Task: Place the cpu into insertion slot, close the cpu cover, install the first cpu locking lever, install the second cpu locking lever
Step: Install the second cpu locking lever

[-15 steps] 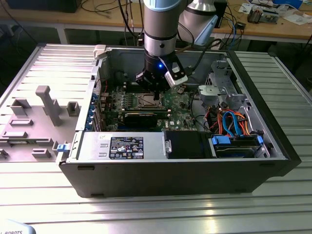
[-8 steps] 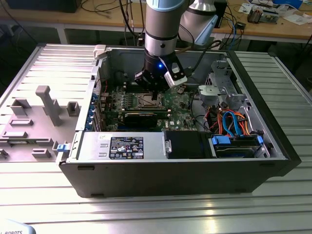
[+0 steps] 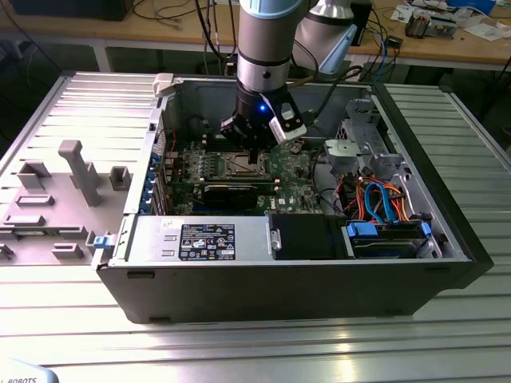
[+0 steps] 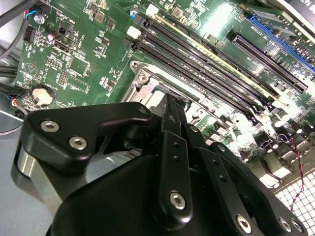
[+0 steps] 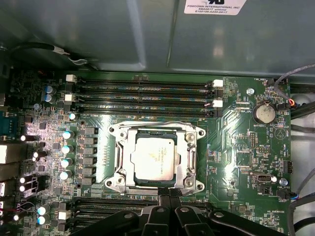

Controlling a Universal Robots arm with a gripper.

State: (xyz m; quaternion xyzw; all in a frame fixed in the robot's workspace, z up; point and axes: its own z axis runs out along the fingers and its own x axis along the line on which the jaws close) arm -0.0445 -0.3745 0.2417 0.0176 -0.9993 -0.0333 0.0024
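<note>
In the first wrist view the claw sits at the lower centre of the frame, its fingertips drawn narrow together at the near edge of the insertion slot, apparently holding nothing. The cpu already lies flat in the slot at mid-frame, and the cpu cover seems to be down around it. Whether either locking lever is latched I cannot tell. Memory slots run across the upper half of the frame.
</note>
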